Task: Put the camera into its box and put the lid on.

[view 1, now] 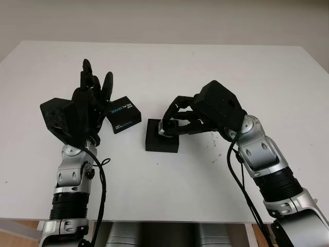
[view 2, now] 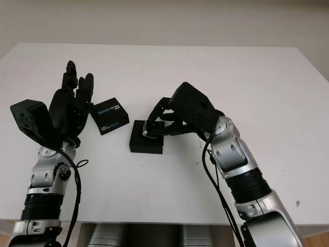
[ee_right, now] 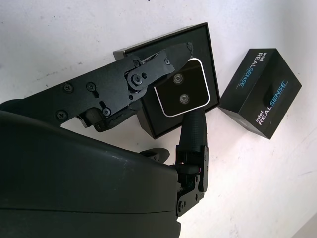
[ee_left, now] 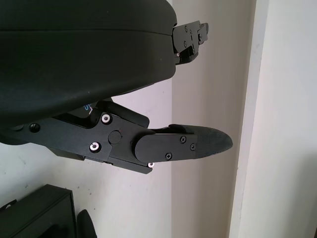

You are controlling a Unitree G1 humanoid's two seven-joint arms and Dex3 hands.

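A small silver-edged camera (ee_right: 182, 93) with a black, two-lens face is pinched in my right hand (view 1: 171, 122), which is shut on it. It hangs right over the opening of the black box base (view 1: 160, 144) at the table's middle; whether it touches the box floor I cannot tell. The lid (view 1: 122, 114), black with "Intel RealSense" lettering, lies tilted on the table just left of the base, also seen as the lid (ee_right: 261, 92) in the right wrist view. My left hand (view 1: 92, 95) is raised and open, close to the lid's left side.
Base and lid sit on a white table (view 1: 216, 67) with bare surface behind them and to both sides. Its front edge runs near my forearms, and a pale wall stands behind the far edge.
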